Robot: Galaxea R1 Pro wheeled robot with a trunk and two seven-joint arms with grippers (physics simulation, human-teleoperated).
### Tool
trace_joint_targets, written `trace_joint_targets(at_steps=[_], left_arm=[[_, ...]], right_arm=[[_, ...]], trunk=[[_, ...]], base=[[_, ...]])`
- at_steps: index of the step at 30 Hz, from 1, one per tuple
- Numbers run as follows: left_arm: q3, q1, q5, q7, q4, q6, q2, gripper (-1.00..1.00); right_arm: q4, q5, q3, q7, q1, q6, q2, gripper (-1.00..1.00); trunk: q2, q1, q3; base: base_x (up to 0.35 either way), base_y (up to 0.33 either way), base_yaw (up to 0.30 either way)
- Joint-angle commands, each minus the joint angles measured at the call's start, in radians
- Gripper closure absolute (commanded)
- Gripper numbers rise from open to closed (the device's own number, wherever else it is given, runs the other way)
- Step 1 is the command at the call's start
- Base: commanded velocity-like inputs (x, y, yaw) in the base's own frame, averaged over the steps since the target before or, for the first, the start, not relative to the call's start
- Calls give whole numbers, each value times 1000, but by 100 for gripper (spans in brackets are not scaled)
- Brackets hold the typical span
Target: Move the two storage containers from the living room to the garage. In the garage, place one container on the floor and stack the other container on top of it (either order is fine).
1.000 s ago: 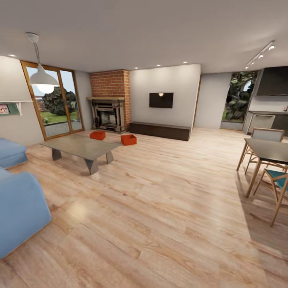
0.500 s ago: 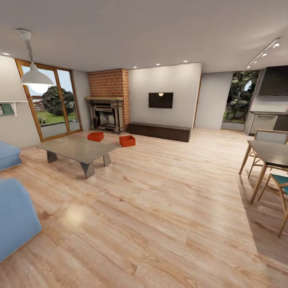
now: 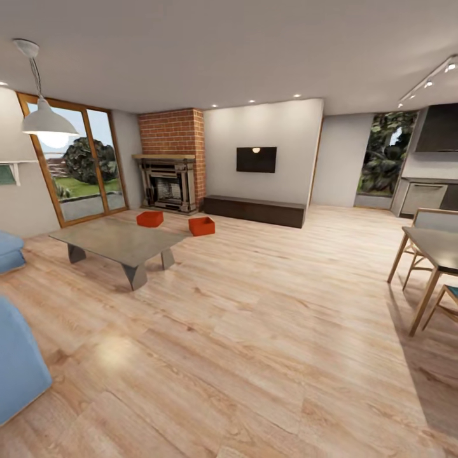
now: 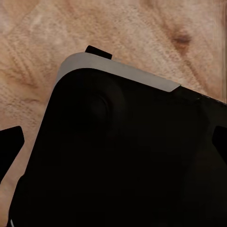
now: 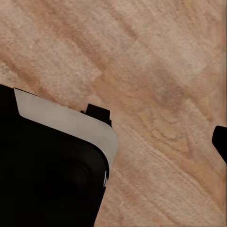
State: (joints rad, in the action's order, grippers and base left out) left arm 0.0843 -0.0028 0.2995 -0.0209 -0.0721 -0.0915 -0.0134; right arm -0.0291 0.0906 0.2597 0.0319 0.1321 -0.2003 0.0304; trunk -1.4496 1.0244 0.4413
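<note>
Two orange-red storage containers sit on the light wood floor of the living room, far ahead in the head view. One container (image 3: 150, 219) lies in front of the fireplace (image 3: 166, 184), the other container (image 3: 201, 226) a little to its right. Both are beyond the low grey coffee table (image 3: 117, 242). My left gripper (image 4: 116, 142) hangs open over the wood floor and my own dark base, its fingertips (image 4: 12, 144) far apart. My right gripper (image 5: 113, 142) is open too, with one fingertip (image 5: 220, 141) showing at the frame's edge. Neither holds anything.
A blue sofa (image 3: 19, 366) stands near left, a dining table (image 3: 439, 245) with chairs at right. A dark low TV bench (image 3: 254, 210) lines the back wall, glass doors (image 3: 79, 168) at the left. A wide stretch of plank floor (image 3: 254, 331) runs between me and the containers.
The whole head view has shifted: the camera has moved forward, so the sofa and dining chairs slide toward the edges. The containers themselves have not moved.
</note>
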Motion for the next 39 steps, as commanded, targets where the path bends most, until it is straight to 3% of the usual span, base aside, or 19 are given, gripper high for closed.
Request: trace_joint_targets(at_steps=[1,39], left_arm=[[8,0,1,-2,0,-2,0,-100],[6,0,0,-3,0,-2,-1,-100]], right_arm=[[-3,9,0,3,1,-6,0,-100],[-3,10,0,3,1,-7,2,-100]], trunk=[[0,1,1],[0,1,1]], base=[[321,0,0],[322,-64,0]])
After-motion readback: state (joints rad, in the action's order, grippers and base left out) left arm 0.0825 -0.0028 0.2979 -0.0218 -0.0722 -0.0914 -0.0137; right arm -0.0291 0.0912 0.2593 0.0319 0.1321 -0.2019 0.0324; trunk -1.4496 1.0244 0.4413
